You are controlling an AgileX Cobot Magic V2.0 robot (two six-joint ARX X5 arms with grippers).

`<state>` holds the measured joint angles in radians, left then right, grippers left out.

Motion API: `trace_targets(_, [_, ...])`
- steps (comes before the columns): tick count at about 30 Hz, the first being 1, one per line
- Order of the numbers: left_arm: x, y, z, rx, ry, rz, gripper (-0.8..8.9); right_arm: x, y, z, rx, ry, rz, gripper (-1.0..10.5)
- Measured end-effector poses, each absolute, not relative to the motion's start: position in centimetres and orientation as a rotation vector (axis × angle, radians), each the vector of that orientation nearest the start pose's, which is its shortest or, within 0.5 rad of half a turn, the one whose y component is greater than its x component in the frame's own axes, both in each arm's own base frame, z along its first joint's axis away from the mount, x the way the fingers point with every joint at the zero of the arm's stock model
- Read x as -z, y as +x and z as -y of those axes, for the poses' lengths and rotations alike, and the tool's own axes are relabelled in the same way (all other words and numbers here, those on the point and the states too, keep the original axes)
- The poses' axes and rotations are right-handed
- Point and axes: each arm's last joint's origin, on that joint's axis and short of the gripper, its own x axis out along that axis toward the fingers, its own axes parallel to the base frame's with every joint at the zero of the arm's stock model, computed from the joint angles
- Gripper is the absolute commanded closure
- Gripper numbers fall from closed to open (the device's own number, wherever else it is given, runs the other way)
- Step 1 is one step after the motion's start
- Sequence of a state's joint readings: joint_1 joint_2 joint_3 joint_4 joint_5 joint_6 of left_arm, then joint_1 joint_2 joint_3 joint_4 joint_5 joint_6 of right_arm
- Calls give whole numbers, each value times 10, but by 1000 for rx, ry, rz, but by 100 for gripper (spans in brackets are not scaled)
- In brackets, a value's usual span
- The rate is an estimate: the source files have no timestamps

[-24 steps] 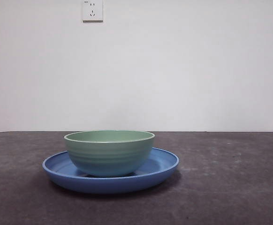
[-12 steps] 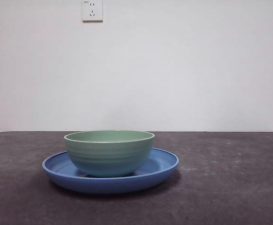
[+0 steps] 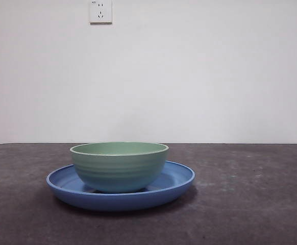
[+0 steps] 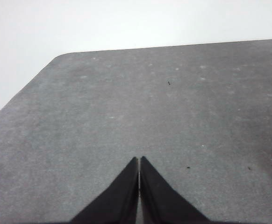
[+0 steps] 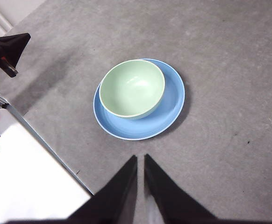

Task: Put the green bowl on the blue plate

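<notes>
Right gripper (image 5: 140, 161) hangs high above the table, jaws nearly closed with a thin gap, holding nothing; left gripper (image 4: 139, 163) is pressed shut, empty, over bare table (image 4: 173, 102) well away from the dishes. Further out, the bowl (image 3: 119, 166) sits upright inside the plate (image 3: 176, 178), off-centre toward one side of the rim, so placement looks done. If it needs a re-grip: the bowl looks rigid, light, glossy and probably slippery, so pinch the rim wall, one jaw inside and one outside, rather than the curved, ridged outer side.
</notes>
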<state>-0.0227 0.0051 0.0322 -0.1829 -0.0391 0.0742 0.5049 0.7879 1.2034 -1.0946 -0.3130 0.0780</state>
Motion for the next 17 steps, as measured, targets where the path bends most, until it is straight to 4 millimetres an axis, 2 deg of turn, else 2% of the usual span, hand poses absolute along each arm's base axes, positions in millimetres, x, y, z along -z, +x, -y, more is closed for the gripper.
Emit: trace_targets(17, [-156, 95, 1, -10, 92, -156, 807, -385, 90, -60, -758, 4, -725, 924])
